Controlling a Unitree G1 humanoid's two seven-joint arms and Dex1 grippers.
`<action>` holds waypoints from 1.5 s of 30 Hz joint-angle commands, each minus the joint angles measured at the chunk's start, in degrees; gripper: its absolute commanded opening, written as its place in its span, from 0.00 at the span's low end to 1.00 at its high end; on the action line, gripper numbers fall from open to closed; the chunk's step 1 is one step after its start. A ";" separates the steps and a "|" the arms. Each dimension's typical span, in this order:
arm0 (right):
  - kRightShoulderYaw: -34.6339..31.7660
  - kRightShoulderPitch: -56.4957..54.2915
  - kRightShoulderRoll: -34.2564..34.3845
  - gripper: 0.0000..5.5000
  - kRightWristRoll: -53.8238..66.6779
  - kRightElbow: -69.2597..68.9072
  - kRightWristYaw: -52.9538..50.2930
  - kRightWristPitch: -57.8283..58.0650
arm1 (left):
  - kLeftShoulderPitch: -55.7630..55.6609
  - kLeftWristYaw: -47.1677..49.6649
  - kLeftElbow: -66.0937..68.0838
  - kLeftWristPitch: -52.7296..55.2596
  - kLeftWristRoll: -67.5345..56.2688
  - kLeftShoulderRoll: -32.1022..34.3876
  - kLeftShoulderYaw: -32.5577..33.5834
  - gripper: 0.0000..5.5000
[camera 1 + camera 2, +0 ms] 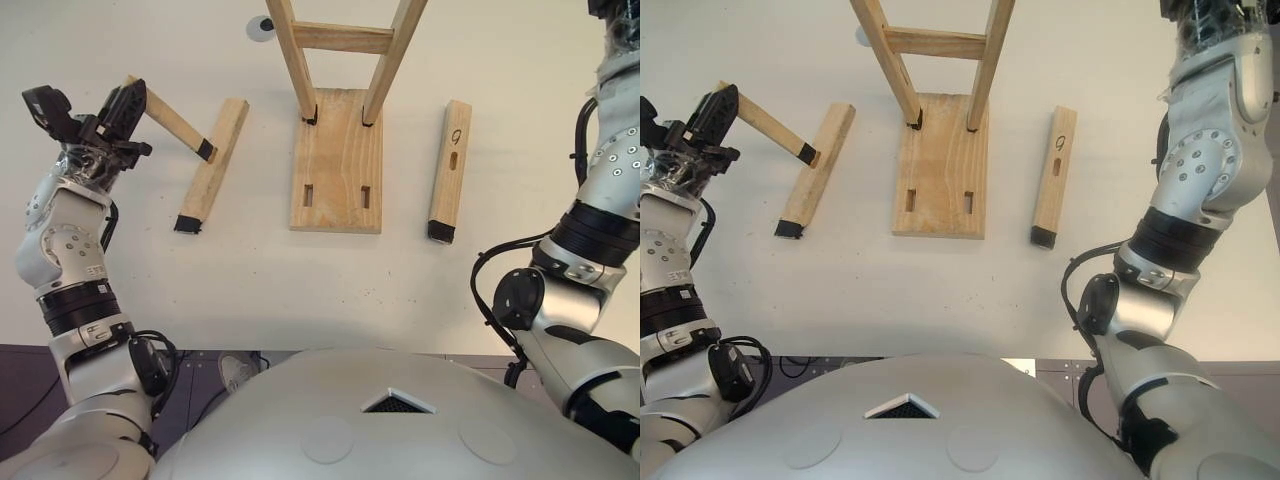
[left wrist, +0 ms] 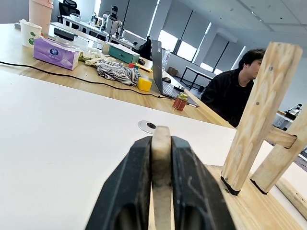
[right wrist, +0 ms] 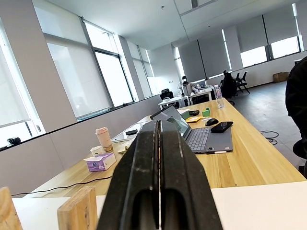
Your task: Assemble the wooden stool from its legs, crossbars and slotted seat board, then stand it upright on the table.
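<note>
Stool half built: the seat board [image 1: 336, 170] lies at 12 o'clock with two legs [image 1: 295, 60] and one crossbar [image 1: 343, 38] standing in its far slots, and the near slots [image 1: 309, 194] are free. At 10 o'clock the left gripper [image 1: 128, 100] clamps the second crossbar [image 1: 175, 118], which has its tip against a lying leg [image 1: 212, 165]. The last leg [image 1: 451, 165] lies at 2 o'clock. The right gripper [image 3: 159, 182] is closed on nothing.

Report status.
Left gripper shut on crossbar, tip against flat-lying leg. Right gripper shut, empty. Seat board: one leg frame seated, two slots open. Spare leg right of board.
</note>
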 commanded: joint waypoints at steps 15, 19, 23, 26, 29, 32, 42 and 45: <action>2.06 0.65 -2.15 0.00 -0.67 2.28 0.95 -1.71 | 1.63 4.18 -2.83 2.91 -0.71 -2.21 0.75 0.07; 2.27 1.12 -2.24 0.00 -0.60 1.95 0.86 -1.55 | 1.96 4.92 -4.11 3.98 -1.65 -2.63 0.83 0.07; 2.53 1.33 -2.39 0.00 -0.75 2.08 0.92 -1.54 | 2.04 6.15 -3.36 5.02 -1.66 -3.17 0.90 0.07; 2.57 1.39 -2.43 0.00 -0.78 2.01 0.84 -1.55 | 1.94 6.90 -3.84 5.71 -1.78 -3.01 0.58 0.07; 2.66 1.61 -2.27 0.00 -0.87 1.88 0.72 -1.57 | 1.13 7.81 -4.94 7.01 -2.36 -2.67 0.56 0.07; 2.86 1.73 -2.17 0.00 -0.93 1.89 0.73 -1.53 | 0.47 8.63 -6.40 8.37 -3.64 -2.95 0.97 0.07; 3.11 1.95 -2.31 0.00 -1.29 1.91 0.91 -1.50 | 1.24 10.90 -7.75 7.94 -2.23 -4.31 0.47 0.07; 3.32 2.00 -2.36 0.00 -1.50 1.80 0.98 -1.57 | 3.67 10.61 -8.20 2.32 2.61 -5.69 -1.86 0.07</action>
